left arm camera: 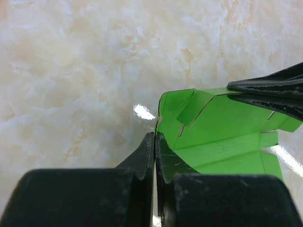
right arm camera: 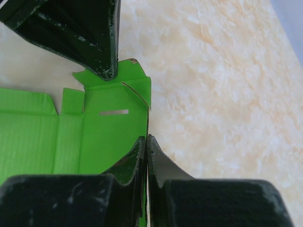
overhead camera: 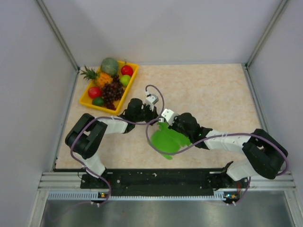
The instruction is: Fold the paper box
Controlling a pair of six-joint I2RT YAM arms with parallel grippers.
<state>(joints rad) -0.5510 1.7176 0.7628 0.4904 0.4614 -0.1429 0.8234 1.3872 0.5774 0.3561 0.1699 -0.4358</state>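
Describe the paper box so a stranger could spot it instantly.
On the beige marbled table, look toward the near edge, centre. The paper box is the thin bright green cut-out with notched flaps, pinched by the left claw and right claw; the yellow fruit tray sits far left.

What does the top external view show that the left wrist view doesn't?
Only the top external view shows the yellow fruit tray at the table's far left, and both arms whole. Only the left wrist view shows, close up, the left gripper shut on the paper box at one edge, the box's raised flaps, and the right gripper pinching another edge. Both views show the green paper box between the grippers and the marbled table.
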